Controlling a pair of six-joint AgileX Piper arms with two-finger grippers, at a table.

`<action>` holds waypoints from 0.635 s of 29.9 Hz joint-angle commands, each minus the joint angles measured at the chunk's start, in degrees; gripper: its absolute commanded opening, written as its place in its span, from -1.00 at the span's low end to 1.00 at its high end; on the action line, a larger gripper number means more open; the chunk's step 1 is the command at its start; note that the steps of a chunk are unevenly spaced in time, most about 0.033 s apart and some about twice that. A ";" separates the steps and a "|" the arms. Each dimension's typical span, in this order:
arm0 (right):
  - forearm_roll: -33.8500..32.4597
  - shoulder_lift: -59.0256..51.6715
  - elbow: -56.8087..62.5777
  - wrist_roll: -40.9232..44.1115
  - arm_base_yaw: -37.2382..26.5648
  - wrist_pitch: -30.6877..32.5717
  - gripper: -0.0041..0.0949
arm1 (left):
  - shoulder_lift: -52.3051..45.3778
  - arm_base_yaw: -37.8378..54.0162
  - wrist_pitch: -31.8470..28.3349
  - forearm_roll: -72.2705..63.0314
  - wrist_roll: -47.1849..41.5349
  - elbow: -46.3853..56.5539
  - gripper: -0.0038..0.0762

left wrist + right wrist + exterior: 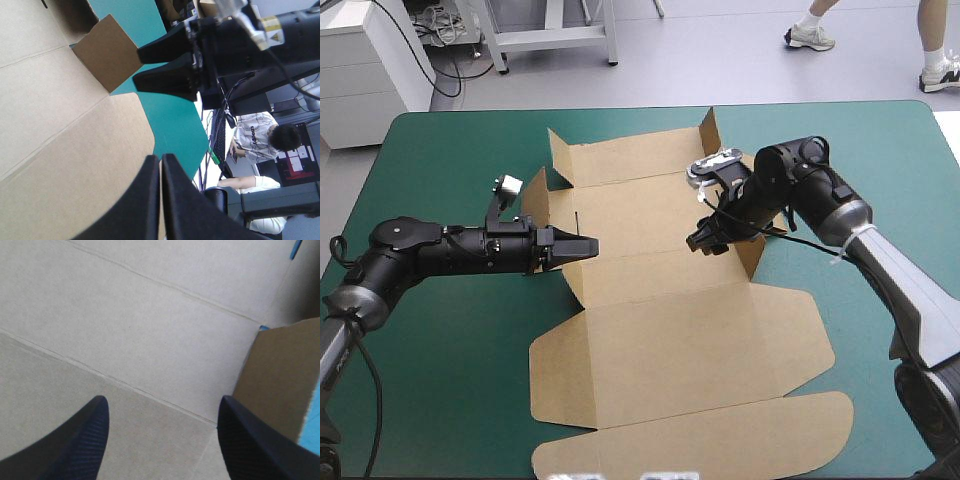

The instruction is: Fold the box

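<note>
Left gripper point(588, 246) reaches in over the box's left edge, its black fingers point(142, 200) pressed together. The brown box point(670, 340) lies mostly flat on the middle of the teal-green table point(440, 340), its side flaps raised. Right gripper point(705, 240) hovers over a far panel, fingers point(85, 440) spread, just beside the upright right flap point(280, 375).
</note>
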 commanded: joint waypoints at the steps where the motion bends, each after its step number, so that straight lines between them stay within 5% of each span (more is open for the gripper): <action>1: -1.89 -4.93 -6.51 -0.25 -0.32 0.42 0.27 | -1.70 -0.28 1.88 -4.40 0.22 -1.76 -0.92; 19: -17.43 -14.30 -16.50 6.44 -0.32 0.42 0.27 | -1.70 -0.28 2.72 -4.25 0.22 -1.76 -0.92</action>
